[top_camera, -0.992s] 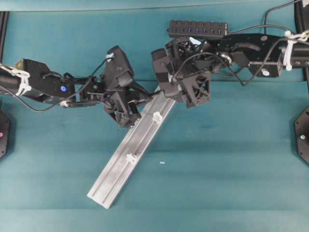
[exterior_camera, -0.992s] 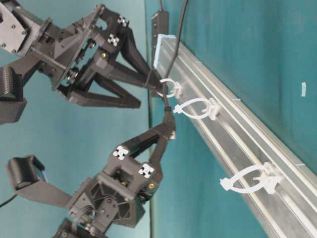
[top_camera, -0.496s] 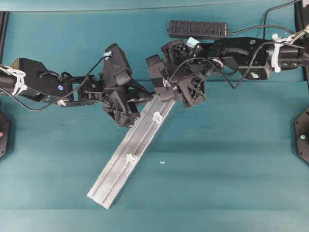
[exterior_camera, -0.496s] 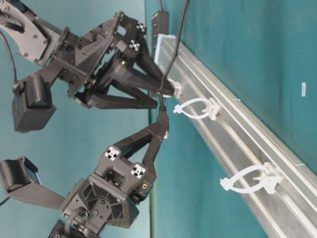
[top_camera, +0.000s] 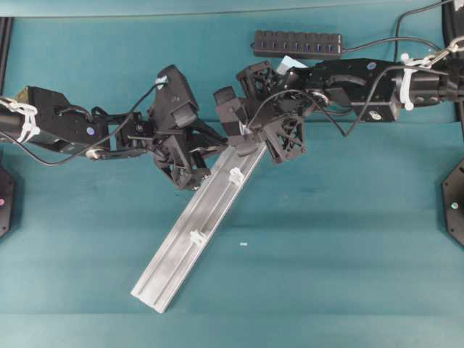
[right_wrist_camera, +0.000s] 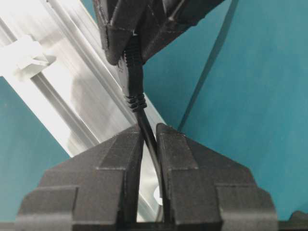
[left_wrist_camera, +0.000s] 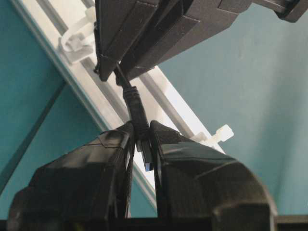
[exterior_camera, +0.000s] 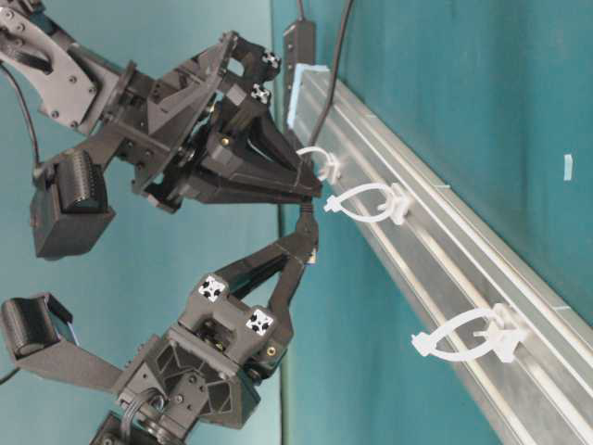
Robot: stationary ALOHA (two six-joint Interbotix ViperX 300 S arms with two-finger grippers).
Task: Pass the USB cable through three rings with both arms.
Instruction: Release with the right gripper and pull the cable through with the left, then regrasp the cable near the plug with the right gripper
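USB cable [right_wrist_camera: 136, 96] pinched by both claws, apparently past first ring [exterior_camera: 317, 161].

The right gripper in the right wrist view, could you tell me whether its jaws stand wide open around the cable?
No: the right gripper has its jaws pinched onto the thin USB cable, just behind the ribbed collar.

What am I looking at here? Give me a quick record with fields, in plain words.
Surface: teal table
Fixture: silver rail lying diagonally
Rings: three white loops on the rail; middle ring
Cable: USB cable
Left end effector: shut on the plug end
Right end effector: shut on the cord just behind the plug
Background: black hub
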